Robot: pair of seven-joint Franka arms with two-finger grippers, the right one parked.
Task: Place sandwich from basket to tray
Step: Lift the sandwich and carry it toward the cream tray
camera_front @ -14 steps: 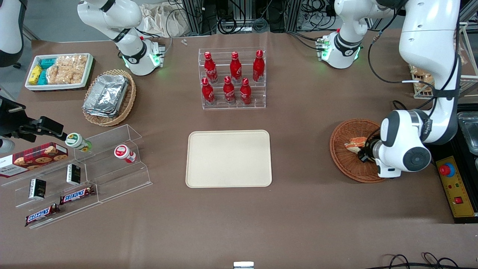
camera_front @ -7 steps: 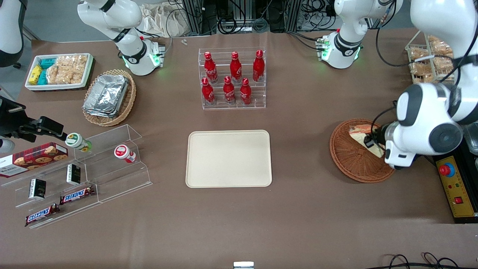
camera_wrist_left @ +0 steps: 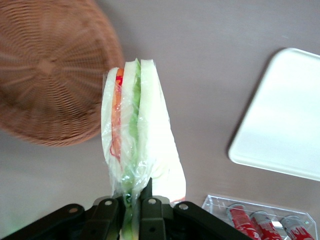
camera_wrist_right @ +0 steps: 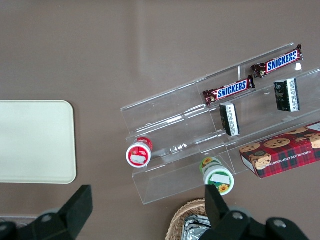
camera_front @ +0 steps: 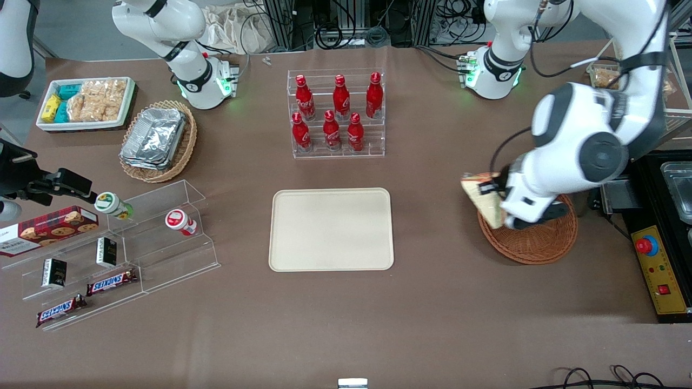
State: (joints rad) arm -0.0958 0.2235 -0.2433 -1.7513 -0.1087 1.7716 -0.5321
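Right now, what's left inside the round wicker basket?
Nothing visible: the basket shows only bare weave. The tool is shut on the wrapped sandwich, held lifted over the basket's rim. In the front view the arm covers part of the bowl.

The front camera looked steeply down over the whole bench (camera_front: 432, 324). The left wrist camera looked down past its gripper (camera_wrist_left: 134, 200), close; both showed the basket (camera_front: 535, 243) and tray (camera_front: 331, 229).
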